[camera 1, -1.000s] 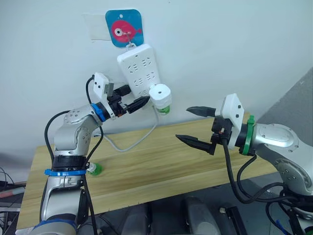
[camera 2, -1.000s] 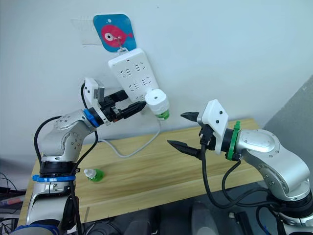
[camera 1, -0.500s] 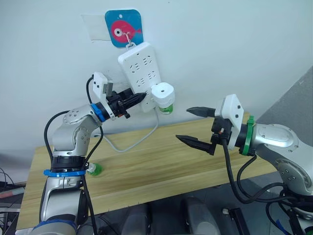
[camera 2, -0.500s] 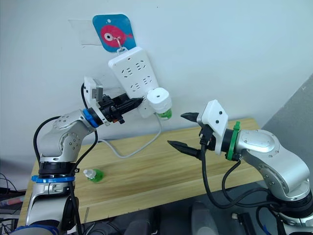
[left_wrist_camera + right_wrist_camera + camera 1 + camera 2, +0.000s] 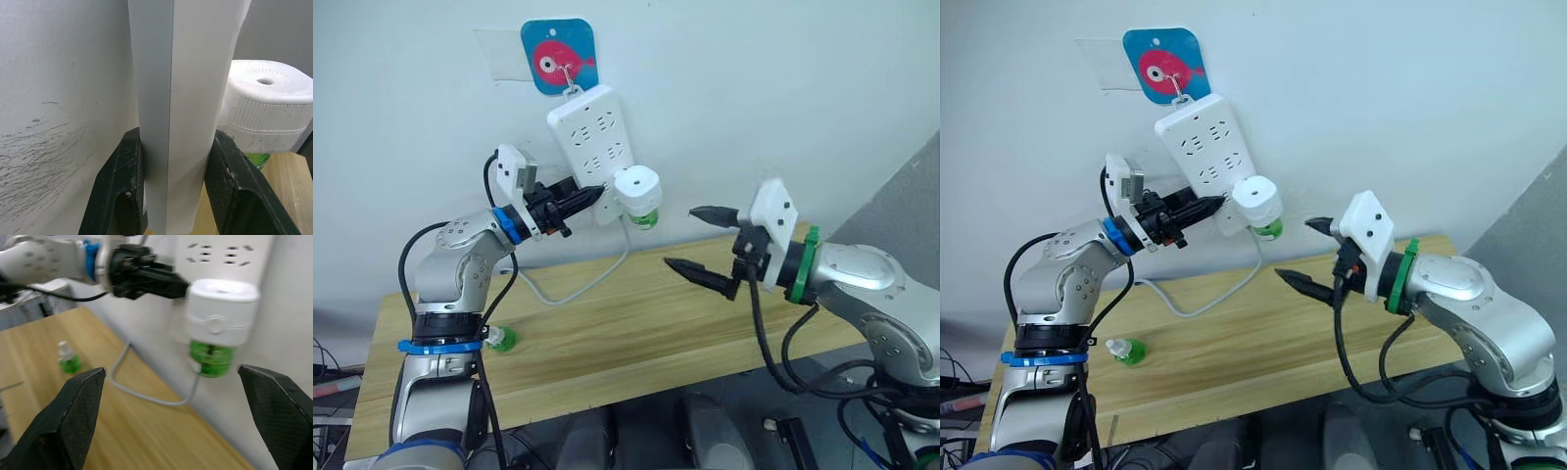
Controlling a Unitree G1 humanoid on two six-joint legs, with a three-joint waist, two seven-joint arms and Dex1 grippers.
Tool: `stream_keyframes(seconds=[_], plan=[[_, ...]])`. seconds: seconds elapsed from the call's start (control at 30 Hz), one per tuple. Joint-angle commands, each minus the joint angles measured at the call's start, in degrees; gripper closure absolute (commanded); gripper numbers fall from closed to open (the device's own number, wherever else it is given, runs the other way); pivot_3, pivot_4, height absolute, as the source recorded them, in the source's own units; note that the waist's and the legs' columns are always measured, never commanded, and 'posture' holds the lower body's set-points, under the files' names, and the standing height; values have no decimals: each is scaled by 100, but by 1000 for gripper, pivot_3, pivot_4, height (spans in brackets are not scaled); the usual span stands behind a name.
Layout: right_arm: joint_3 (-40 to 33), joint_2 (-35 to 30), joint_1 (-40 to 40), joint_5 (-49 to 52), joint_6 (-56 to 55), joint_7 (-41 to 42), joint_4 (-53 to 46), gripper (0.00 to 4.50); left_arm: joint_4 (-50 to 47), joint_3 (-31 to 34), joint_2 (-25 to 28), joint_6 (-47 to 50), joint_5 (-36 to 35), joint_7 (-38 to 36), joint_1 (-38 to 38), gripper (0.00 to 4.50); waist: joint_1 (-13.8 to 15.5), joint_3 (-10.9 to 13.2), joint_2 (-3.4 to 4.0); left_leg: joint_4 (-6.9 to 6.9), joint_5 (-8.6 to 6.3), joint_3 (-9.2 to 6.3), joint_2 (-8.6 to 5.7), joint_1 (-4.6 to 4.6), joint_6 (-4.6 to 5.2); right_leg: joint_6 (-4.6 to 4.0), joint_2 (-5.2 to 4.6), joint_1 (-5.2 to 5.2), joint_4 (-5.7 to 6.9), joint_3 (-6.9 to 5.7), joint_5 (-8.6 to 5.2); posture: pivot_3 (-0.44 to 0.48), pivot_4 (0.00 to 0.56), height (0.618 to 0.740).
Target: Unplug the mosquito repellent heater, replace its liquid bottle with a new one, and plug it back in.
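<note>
The white mosquito repellent heater (image 5: 636,186) is plugged into the lower end of a white power strip (image 5: 592,137) hanging on the wall. Its green liquid bottle (image 5: 646,217) hangs under it. My left gripper (image 5: 592,196) is shut on the strip's lower edge, just left of the heater; in the left wrist view the fingers (image 5: 122,186) clamp the strip (image 5: 181,112) from both sides. My right gripper (image 5: 683,238) is open in the air, right of the heater and apart from it, pointing at the heater (image 5: 222,313). A small green spare bottle (image 5: 502,339) stands on the table's left.
The wooden table (image 5: 636,323) runs below both arms. The strip's white cable (image 5: 578,289) loops down onto it near the wall. A blue sticker with a pink fish (image 5: 558,56) holds the strip's hook.
My left gripper has shut on the power strip's lower edge, where it stood open a second ago. My right gripper has moved a little left, toward the heater, still open.
</note>
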Motion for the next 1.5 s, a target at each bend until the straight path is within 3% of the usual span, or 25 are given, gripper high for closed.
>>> stream_keyframes(seconds=[0.03, 0.17, 0.43, 1.2, 1.5], plan=[[198, 275, -234, -194, 359, -674, -348, 0, -44, 132, 90, -36, -84, -11, -104, 3213, 2, 0, 0, -1, 0, 1, 0, 0, 0, 0, 0, -2, 0, 2, 0, -293, 222, 734], [426, 867, -459, -398, 762, -1383, -338, 0, -75, 128, 126, 5, -94, -7, -119, 3213, -3, 1, 1, -1, 0, 3, 0, 0, 0, 0, 0, -6, 3, 5, 0, -290, 232, 734], [1037, 1597, -903, -1183, 510, -1894, 376, 0, -74, 72, 143, 56, -69, -15, -185, 3213, 5, 2, 4, -1, 0, 6, 0, -1, 1, 0, 1, -12, 5, 7, 0, -278, 244, 734], [1590, 2632, -1446, -2404, -633, -1606, 2023, 0, -151, 66, 162, 130, -71, -15, -217, 3213, 10, 4, 6, -4, 0, 6, -1, -2, 0, 0, 2, -17, 6, 7, 0, -245, 240, 734], [1580, 2828, -1493, -2624, -757, -1480, 2234, 0, -105, 72, 195, 113, -61, -41, -231, 3213, 11, 5, 9, -7, 0, 7, -1, -2, 0, -1, 2, -23, 7, 9, 0, -242, 242, 734]])
